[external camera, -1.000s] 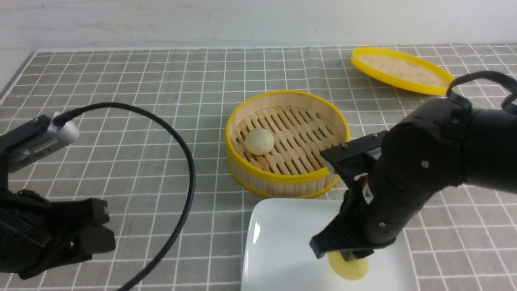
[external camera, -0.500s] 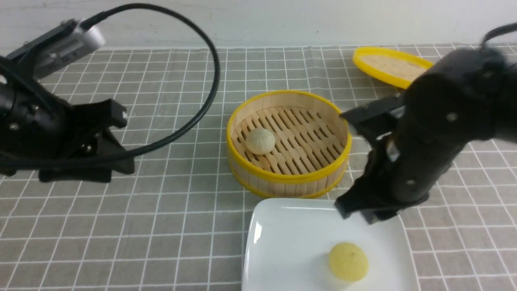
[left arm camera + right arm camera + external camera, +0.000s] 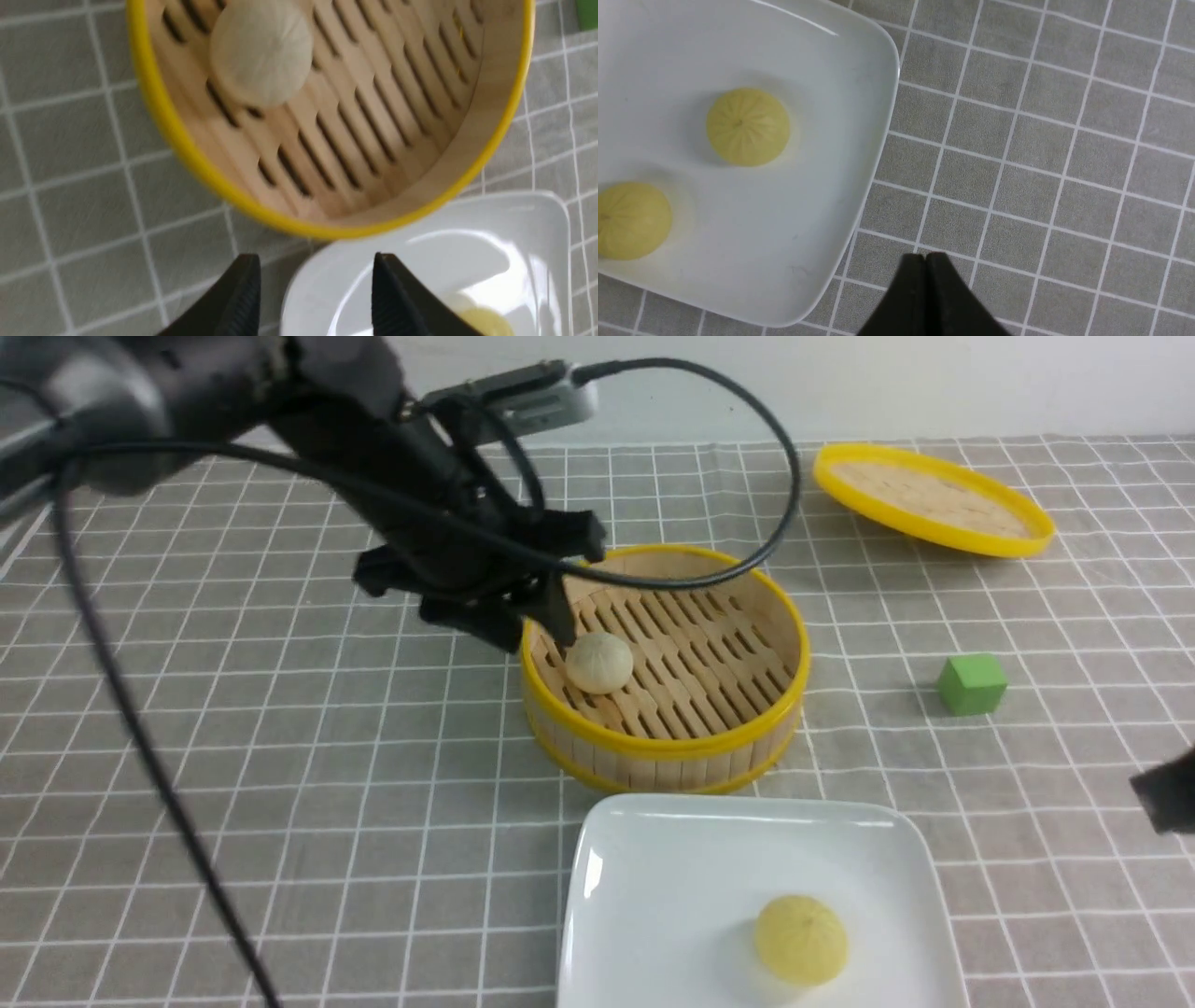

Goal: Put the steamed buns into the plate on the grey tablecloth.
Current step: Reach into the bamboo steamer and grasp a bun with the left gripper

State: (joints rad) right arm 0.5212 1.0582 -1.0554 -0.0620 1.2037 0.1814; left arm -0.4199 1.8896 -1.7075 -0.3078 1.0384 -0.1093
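While both arms are hanging over this setup, the grey gridded tablecloth (image 3: 280, 821) is covering the table & carrying everything else. The white square plate (image 3: 672, 896) is sitting on the robot's side of the steamer, running out of the front cam's frame. Next size down, the round bamboo steamer (image 3: 672, 768) is standing just beyond it, showing its slatted base & yellow rim. Its yellow-rimmed lid (image 3: 934, 499) is lying farther back, off to the right. L gripper (image 3: 317, 261) is hovering by the steamer's left side w/ its fingertips apart, nothing btwn them. R gripper (image 3: 926, 256) is keeping its tips together, holding nothing, out to the right of the plate. As for the buns, two pale yellow pleated ones (image 3: 748, 127) are resting apart on the plate, tho the front cam is only catching one. An off-white steamed bun (image 3: 599, 663) is sitting inside the steamer, toward the left wall. Lastly, a green cube (image 3: 972, 684) is resting on the cloth, right of the steamer.
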